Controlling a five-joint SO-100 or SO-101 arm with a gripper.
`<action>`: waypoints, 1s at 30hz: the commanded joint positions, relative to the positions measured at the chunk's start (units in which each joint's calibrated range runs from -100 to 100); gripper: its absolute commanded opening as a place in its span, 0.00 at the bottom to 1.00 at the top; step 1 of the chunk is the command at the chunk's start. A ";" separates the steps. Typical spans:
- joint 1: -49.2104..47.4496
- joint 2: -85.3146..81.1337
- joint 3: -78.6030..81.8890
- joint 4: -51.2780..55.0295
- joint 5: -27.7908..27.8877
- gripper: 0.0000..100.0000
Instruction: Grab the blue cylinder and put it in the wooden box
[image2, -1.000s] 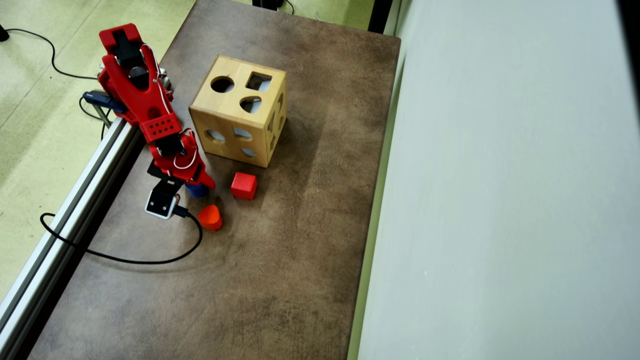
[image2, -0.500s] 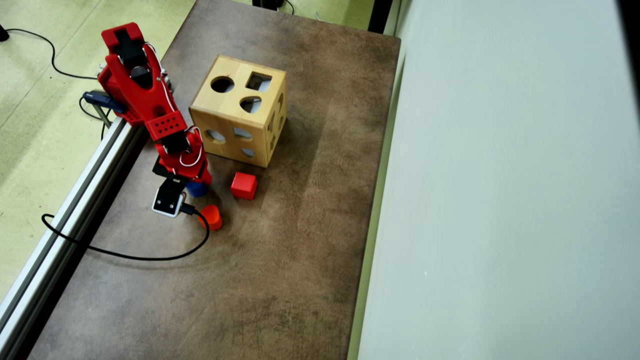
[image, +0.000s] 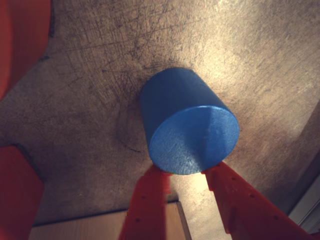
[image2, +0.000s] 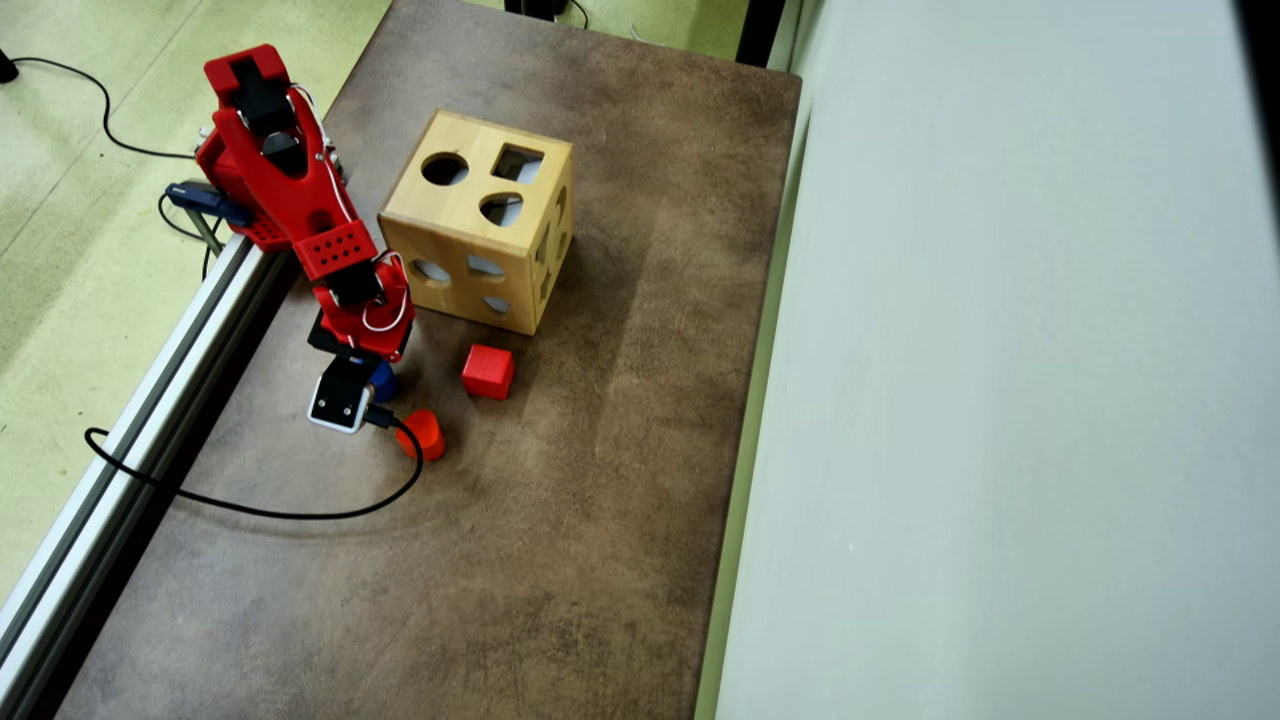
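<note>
Plainly, the gripper (image: 186, 172) is spread, its red tips touching only the lower rim of the blue cylinder (image: 187, 122) standing at the wrist view's centre, so closing this shallowly could squirt it away, far from the wooden box (image2: 478, 222).

You can see the blue cylinder (image: 187, 125) standing up on its flat end on the brown table, its round top facing you in the wrist view. From overhead only a bit of it (image2: 384, 380) shows. The wooden box (image2: 480, 225) sits near it, holes on top.
</note>
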 joint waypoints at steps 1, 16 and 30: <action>-0.40 -1.11 -1.53 -0.42 -0.20 0.25; 0.27 -0.94 -0.27 2.15 0.05 0.33; 2.42 -1.28 0.08 4.89 0.34 0.33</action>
